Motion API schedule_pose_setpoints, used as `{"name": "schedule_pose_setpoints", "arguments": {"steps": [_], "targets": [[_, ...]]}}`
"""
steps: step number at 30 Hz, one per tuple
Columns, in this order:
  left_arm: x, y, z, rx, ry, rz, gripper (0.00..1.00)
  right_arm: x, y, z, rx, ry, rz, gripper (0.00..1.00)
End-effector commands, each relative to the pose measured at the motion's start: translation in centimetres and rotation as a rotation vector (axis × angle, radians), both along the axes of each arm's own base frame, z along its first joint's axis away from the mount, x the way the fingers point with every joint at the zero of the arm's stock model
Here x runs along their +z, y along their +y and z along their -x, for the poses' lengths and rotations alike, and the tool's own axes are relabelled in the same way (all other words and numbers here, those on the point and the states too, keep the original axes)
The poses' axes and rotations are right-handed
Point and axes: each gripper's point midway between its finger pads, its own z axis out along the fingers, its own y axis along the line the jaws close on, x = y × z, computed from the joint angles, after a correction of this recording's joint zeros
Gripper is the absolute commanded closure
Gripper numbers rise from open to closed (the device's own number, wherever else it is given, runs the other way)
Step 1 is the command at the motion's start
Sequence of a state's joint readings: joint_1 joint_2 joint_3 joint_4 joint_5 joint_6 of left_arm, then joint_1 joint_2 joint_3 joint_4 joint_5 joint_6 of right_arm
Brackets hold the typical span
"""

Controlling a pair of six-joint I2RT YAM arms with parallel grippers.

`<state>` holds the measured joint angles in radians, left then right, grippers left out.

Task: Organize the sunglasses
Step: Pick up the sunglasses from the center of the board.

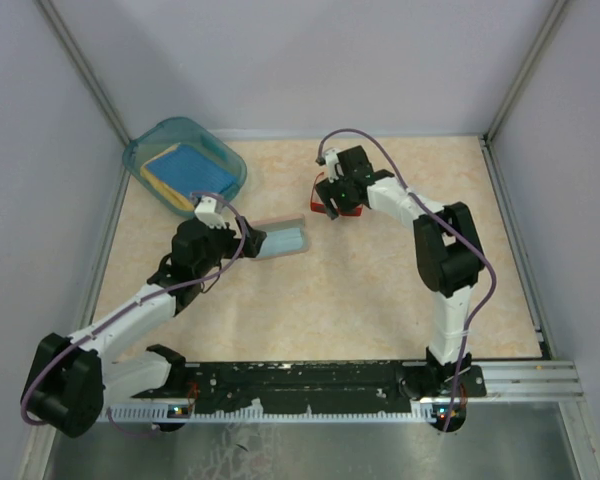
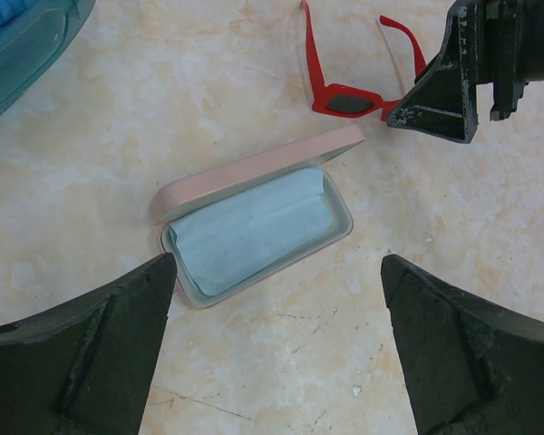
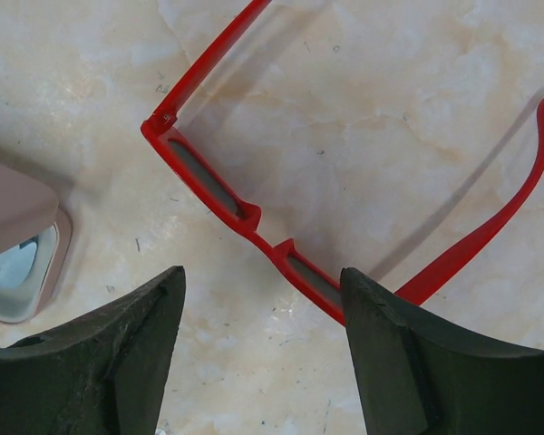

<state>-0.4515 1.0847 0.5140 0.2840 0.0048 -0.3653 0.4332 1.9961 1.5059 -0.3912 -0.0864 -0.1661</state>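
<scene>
Sunglasses [image 3: 208,181] lie on bench [image 3: 390,109], temples unfolded, near open pink case [image 2: 245,177]. R pincer [image 3: 263,276] spread wide over frame, L pincer [image 2: 278,263] released over case, both empty. Risk: off-centre close skids or twists thin frame.

You have one pair of sunglasses [image 2: 349,95] on one worktop [image 1: 380,290], with two red temple arms and two dark lenses. There is one pink case [image 2: 254,172], and one light blue cloth [image 2: 254,231] in it. You have one teal tub [image 1: 140,160]. In it you can count one blue pad [image 1: 192,165] and one yellow piece [image 1: 165,185]; any further layers cannot be told. There are two arms, each with one gripper of two fingers: the left gripper [image 2: 276,267] and the right gripper [image 3: 263,272].
</scene>
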Motion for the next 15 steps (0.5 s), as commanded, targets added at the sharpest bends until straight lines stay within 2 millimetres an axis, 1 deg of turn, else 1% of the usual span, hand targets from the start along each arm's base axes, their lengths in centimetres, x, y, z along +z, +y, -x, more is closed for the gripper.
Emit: {"name": "schedule_pose_setpoints", "arguments": {"steps": [1, 9, 15], "targets": [[1.4, -0.3, -0.6, -0.01, -0.029, 0.004, 0.0, 1.7, 0.5, -1.9, 0.015, -0.06, -0.02, 0.31], [1.2, -0.3, -0.7, -0.008, -0.027, -0.003, 0.0, 1.0, 0.6, -2.6, 0.016, -0.052, -0.013, 0.34], [1.1, -0.1, -0.8, -0.002, -0.024, -0.01, 0.0, 1.2, 1.1, -3.1, 0.025, -0.056, -0.026, 0.38]]}}
